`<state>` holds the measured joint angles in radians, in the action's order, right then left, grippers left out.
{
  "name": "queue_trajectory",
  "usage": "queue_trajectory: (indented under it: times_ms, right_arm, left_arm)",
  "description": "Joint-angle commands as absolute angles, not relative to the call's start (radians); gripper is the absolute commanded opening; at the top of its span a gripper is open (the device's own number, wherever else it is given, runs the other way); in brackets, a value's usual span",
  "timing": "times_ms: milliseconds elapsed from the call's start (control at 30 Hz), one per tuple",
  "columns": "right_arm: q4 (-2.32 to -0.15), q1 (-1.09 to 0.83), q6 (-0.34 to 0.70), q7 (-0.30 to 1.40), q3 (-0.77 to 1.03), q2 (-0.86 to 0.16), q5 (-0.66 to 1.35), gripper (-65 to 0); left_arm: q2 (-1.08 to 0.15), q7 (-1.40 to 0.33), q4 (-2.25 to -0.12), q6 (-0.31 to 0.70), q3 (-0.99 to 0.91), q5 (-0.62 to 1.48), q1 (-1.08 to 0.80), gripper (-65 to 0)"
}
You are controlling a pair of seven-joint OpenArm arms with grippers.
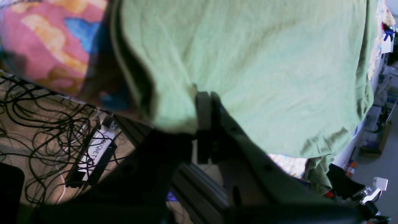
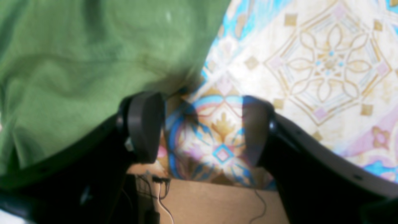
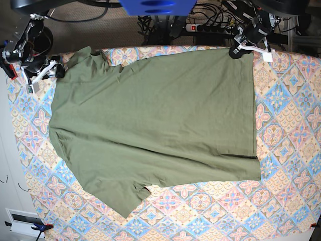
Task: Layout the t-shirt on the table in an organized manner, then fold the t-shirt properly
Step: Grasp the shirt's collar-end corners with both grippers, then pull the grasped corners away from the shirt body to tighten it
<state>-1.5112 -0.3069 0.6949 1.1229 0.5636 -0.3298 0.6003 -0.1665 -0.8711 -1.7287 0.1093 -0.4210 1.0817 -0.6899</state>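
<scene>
The olive-green t-shirt (image 3: pixel 150 125) lies spread almost flat on the desk (image 3: pixel 286 150), soft matte cotton with shallow wrinkles, its straight hem toward the left gripper (image 3: pixel 239 46) and its collar end toward the right gripper (image 3: pixel 42 73). One short sleeve juts out at the desk's near side, its edge a little rumpled. The left gripper is clamped on the hem corner; in its wrist view the dark fingers (image 1: pixel 203 102) meet with green cloth bunched between them. The right gripper stands wide apart and holds nothing: the shirt's edge lies just beside one padded finger (image 2: pixel 146 124), and only patterned cloth shows between the two. The desk cover is a glossy print of pink, blue and cream floral diamonds. Past the left gripper, on the floor, tangled black cables (image 1: pixel 40 115) lie around a power strip (image 1: pixel 93 155).
</scene>
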Motion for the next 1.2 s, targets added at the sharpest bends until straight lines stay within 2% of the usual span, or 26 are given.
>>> queue_trajectory:
  times_ms: [0,433,567,700,767,1000,1167]
  right_arm:
    - [-1.524,-0.3,0.698,1.122,0.545,-0.341,0.608,-26.1]
    - [-1.607,-0.306,0.698,1.122,0.4,-0.291,0.608,-27.0]
    - [-1.603,-0.306,0.698,1.122,0.401,-0.291,0.608,-36.5]
    - [-1.601,-0.306,0.698,1.122,0.407,-0.295,0.608,-54.6]
    - [-1.604,-0.306,0.698,1.127,0.429,-0.295,0.613,-60.7]
    - [-1.606,-0.308,0.698,1.294,0.667,-0.297,0.68,-61.5]
    - [-1.607,-0.332,0.698,1.336,0.714,-0.325,0.687,-61.5]
  left_arm:
    - [-0.176,-0.865,-1.744,0.116,-0.426,1.092,-0.699,-65.0]
    - [-0.176,-0.865,-1.744,0.116,-0.426,1.092,-0.697,-65.0]
    - [-0.176,-0.865,-1.744,0.116,-0.426,1.092,-0.697,-65.0]
    - [-0.176,-0.865,-1.744,0.116,-0.426,1.092,-0.697,-65.0]
    - [-0.176,-0.865,-1.744,0.116,-0.426,1.092,-0.697,-65.0]
    - [-0.203,-0.865,-1.744,0.116,-0.427,1.093,-0.697,-65.0]
    - [-0.228,-0.866,-1.793,0.117,-0.472,1.092,-0.704,-65.0]
